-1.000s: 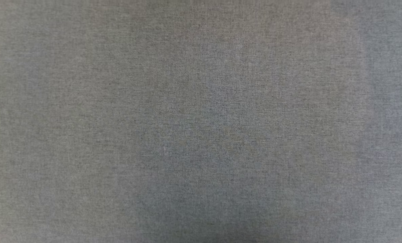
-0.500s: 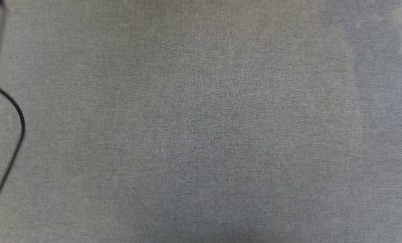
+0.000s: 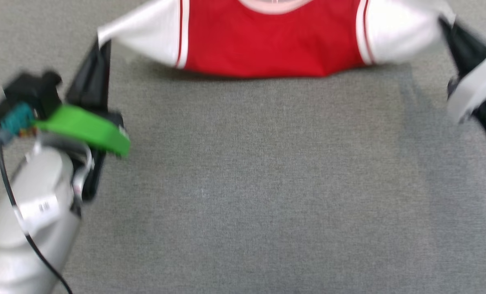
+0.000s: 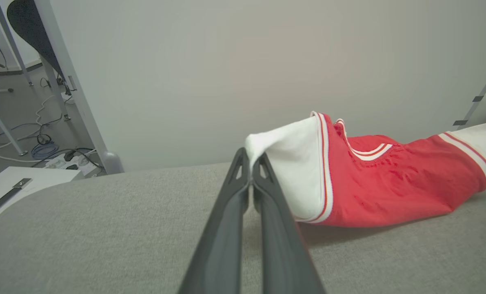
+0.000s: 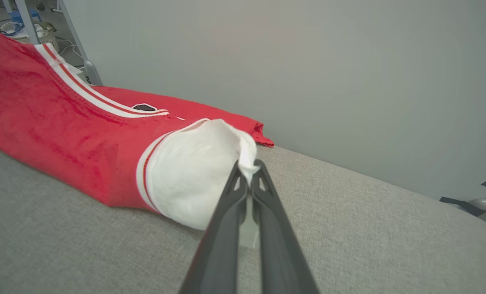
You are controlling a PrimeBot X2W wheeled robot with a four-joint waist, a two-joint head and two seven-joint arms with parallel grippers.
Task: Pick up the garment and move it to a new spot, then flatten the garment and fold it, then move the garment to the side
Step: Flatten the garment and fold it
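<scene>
Garment (image 3: 267,41) between left tool (image 4: 251,157), right tool (image 5: 249,168)

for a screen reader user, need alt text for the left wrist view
The left hand, shut, pinches the tip of the white sleeve of a red T-shirt, holding it up off a grey fabric surface. The shirt's body trails to the right, with a plain pale wall behind.

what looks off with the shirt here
Nothing torn or spilled. The shirt isn't flat: the left fingers and right fingers each pinch a white sleeve tip, so the red body sags bunched on the grey surface.
</scene>
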